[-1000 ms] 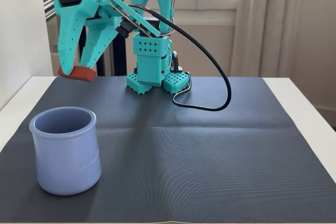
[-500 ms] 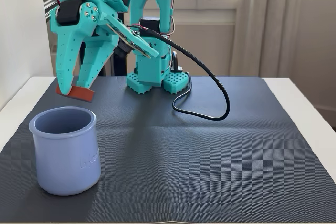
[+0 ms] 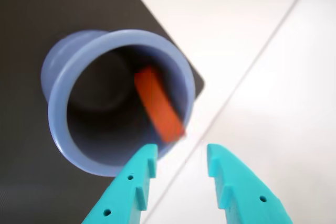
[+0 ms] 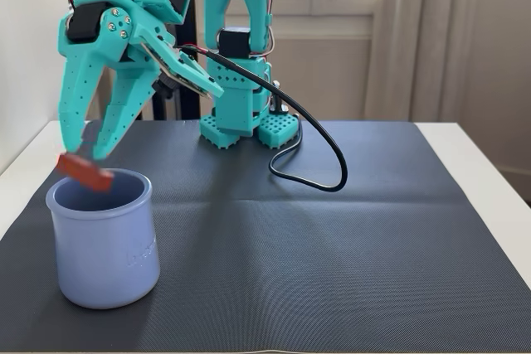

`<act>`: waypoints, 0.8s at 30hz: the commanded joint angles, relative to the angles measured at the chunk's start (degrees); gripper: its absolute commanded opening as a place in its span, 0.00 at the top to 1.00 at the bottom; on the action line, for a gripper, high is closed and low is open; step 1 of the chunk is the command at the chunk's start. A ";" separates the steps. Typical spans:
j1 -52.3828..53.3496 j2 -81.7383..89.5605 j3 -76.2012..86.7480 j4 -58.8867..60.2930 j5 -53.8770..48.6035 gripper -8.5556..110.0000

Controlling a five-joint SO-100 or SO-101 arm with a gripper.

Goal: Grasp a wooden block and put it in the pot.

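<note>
The lavender-blue pot [image 4: 104, 246] stands at the front left of the mat in the fixed view. The wrist view looks down into its mouth, with its rim [image 3: 56, 109] thick and rounded. The red-orange wooden block [image 4: 84, 172] is tilted at the pot's rim, just under the fingertips and touching neither. In the wrist view the block [image 3: 157, 103] is blurred, inside the mouth and overlapping the near rim. My teal gripper [image 4: 88, 152] is open directly above the pot. In the wrist view the gripper [image 3: 181, 153] has nothing between its fingers.
A black mat [image 4: 332, 246] covers the white table [image 4: 489, 155]. The teal arm base [image 4: 249, 126] stands at the mat's back, and a black cable [image 4: 328, 163] loops from it onto the mat. The mat's edge [image 3: 173, 40] runs close beside the pot.
</note>
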 commanded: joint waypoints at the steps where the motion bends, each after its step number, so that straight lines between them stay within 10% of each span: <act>1: -0.09 0.62 -2.90 -0.44 -0.18 0.86; 24: -19.69 44.21 24.70 7.56 -15.64 0.93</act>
